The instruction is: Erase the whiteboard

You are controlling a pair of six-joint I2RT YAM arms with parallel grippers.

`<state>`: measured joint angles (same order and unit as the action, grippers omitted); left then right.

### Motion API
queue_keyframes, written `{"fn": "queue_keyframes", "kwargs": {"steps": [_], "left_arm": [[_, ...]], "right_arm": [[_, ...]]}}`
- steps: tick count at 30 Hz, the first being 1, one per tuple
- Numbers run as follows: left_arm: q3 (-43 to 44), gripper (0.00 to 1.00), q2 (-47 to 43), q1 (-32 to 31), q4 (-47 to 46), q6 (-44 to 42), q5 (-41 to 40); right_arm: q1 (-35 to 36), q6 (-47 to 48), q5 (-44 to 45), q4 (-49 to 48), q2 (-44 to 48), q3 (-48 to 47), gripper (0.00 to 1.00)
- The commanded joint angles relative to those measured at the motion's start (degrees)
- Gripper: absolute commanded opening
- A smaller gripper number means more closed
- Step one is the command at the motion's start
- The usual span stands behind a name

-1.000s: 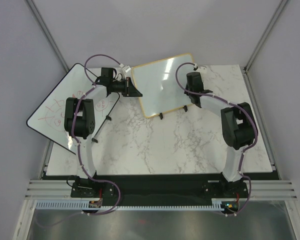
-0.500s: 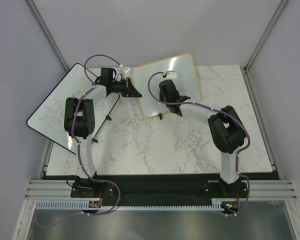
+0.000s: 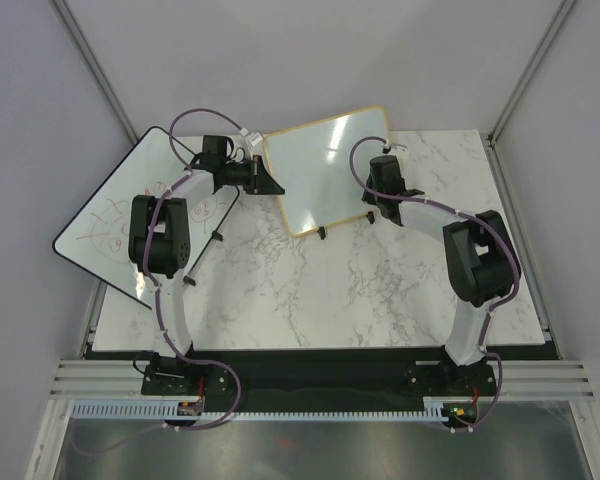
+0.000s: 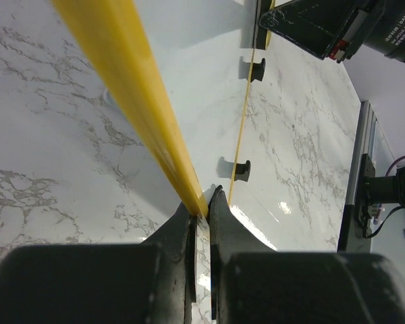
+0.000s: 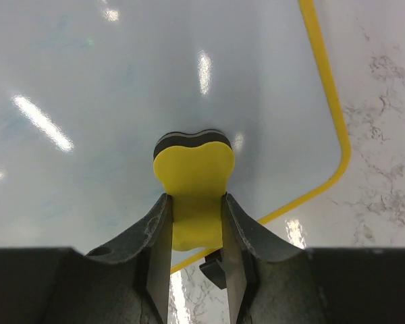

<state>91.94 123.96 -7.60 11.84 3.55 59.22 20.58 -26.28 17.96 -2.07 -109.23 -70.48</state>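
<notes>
The tan-framed whiteboard [image 3: 325,165] stands tilted on its small black feet at the table's back middle; its surface [image 5: 121,88] looks wiped, with faint bluish smears. My left gripper [image 3: 270,185] is shut on the board's left frame edge [image 4: 131,94]. My right gripper [image 3: 378,190] is near the board's lower right corner, shut on a yellow eraser [image 5: 193,182] whose dark felt face presses on the board just inside the frame [image 5: 327,88].
A larger black-edged whiteboard [image 3: 120,210] with red scribbles lies at the left, overhanging the marble table [image 3: 310,290]. The board's black feet [image 4: 241,169] show in the left wrist view. Grey walls surround the table.
My right gripper with the eraser swept left across the board to its middle, then back right to the lower right corner. The left arm has not moved.
</notes>
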Motion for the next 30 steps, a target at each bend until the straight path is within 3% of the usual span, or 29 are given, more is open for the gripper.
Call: {"fn": "queue_keyframes", "kwargs": {"steps": [1,9,13,16,23,30], "left_arm": [[1.49,0.02,-2.23,-1.28,-1.11,-10.06,-2.79],[1.40,0.02,-2.23,-1.46,-0.67,-10.41,-3.24],[1.31,0.02,-2.23,-1.81,-0.41,-10.50,-3.50],[1.14,0.02,-2.32,-1.90,-0.41,-10.67,-3.59],[1.13,0.02,-2.50,-1.81,-0.06,-11.02,-3.50],[1.05,0.02,-2.41,-1.81,0.29,-11.55,-3.32]], "right_arm": [[0.69,-0.35,1.12,3.47,-4.23,1.66,0.00],[14.47,3.96,-1.15,2.69,-9.07,-7.83,0.00],[15.37,2.99,-2.50,1.10,-9.60,-8.10,0.00],[13.53,3.61,0.76,1.89,-8.81,-6.87,0.00],[2.03,1.14,3.48,1.89,-5.47,0.51,0.00],[1.13,2.73,4.55,3.47,-5.82,0.52,0.00]]}}
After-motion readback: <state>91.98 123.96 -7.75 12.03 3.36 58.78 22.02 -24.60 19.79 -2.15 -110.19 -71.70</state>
